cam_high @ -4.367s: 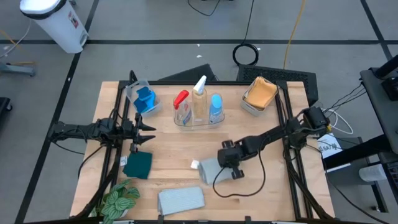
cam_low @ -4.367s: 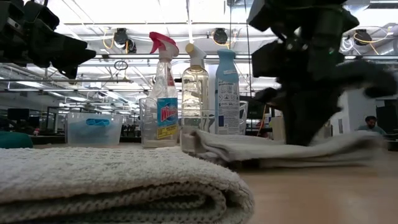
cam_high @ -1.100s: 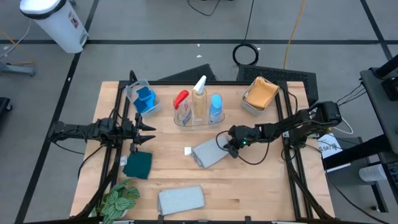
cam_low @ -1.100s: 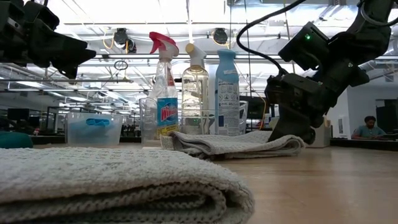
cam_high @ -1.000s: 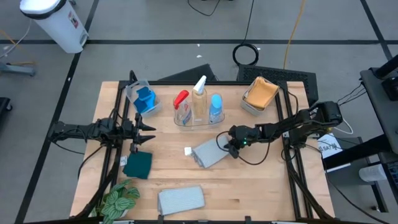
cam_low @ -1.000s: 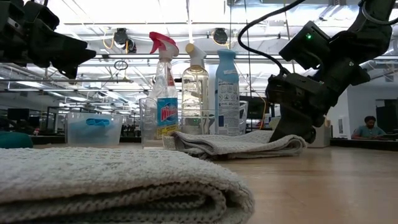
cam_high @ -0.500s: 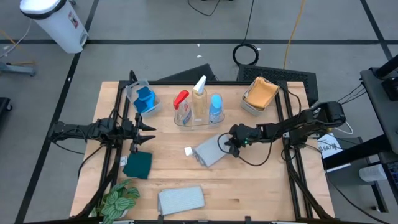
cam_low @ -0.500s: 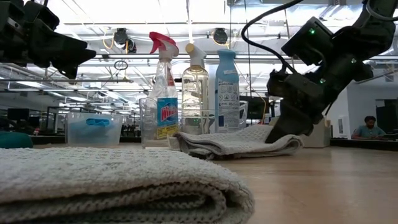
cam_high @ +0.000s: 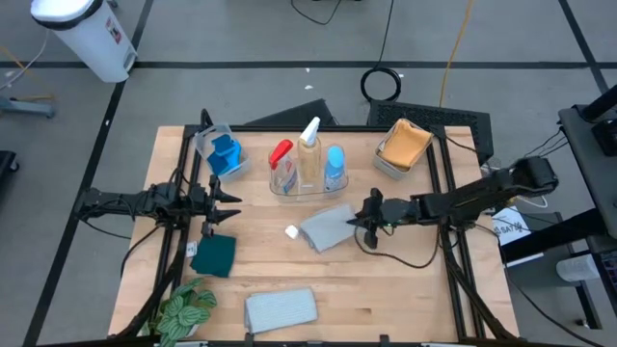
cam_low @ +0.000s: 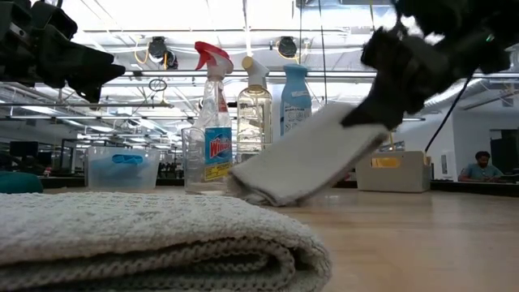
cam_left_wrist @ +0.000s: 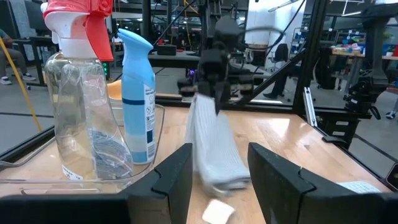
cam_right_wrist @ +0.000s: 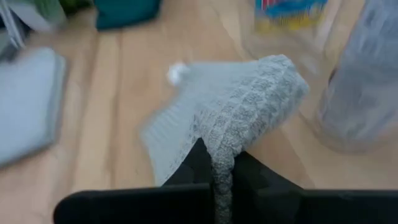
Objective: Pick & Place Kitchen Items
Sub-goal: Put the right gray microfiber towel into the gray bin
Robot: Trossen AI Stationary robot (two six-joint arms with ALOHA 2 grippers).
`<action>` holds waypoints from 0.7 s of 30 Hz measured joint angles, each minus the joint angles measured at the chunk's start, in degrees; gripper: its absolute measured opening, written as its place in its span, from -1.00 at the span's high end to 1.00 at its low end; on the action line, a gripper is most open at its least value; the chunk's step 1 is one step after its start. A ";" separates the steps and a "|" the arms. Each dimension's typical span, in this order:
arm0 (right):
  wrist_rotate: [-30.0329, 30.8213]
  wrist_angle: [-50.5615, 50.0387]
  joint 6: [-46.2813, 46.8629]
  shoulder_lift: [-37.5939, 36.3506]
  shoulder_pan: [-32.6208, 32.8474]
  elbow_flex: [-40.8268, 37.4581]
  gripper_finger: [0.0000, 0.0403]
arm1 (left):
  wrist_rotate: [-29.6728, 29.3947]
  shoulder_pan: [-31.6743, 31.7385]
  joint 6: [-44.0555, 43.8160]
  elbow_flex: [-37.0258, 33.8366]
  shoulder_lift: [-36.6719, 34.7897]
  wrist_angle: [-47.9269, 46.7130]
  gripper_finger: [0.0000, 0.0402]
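A folded grey towel (cam_high: 326,227) lies mid-table, just in front of the clear tub (cam_high: 308,183) holding the red-trigger, white-trigger and blue-capped bottles. My right gripper (cam_high: 361,221) is shut on the towel's right end, which slants up in the low view (cam_low: 308,154). My left gripper (cam_high: 234,198) is open and empty at the table's left side, above the teal cloth (cam_high: 214,255). Its fingers show apart in the left wrist view (cam_left_wrist: 217,177). A second grey towel (cam_high: 281,308) lies flat near the front edge. My right gripper pinches the towel's folded right end (cam_right_wrist: 219,144) between its two fingers (cam_right_wrist: 198,163), only a thin pinch of cloth. The fingers slant down from the table's right side. The towel slants down from the hold, and its left end (cam_low: 253,191) rests on the table.
A blue sponge sits in a clear tub (cam_high: 224,154) at the far left and an orange sponge in a grey tub (cam_high: 402,146) at the far right. A green plant (cam_high: 183,310) stands at the front left corner. A small white tag (cam_high: 291,231) lies beside the towel.
My right gripper has risen and drawn a little toward the table's back edge, still shut on the towel. The towel's right end has lifted off the table, so it now slants, while its left end has stayed down.
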 joint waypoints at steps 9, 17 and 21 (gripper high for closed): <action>1.06 0.30 0.22 -11.03 4.06 0.02 0.99 | 0.00 0.00 0.00 0.00 0.01 -0.02 0.21; -0.52 -14.52 5.16 -18.83 2.45 5.33 0.99 | 0.00 0.00 0.00 0.00 0.01 0.00 0.21; -0.90 -34.97 7.29 -19.30 1.13 14.86 0.99 | 0.00 0.00 0.00 0.00 0.02 0.00 0.21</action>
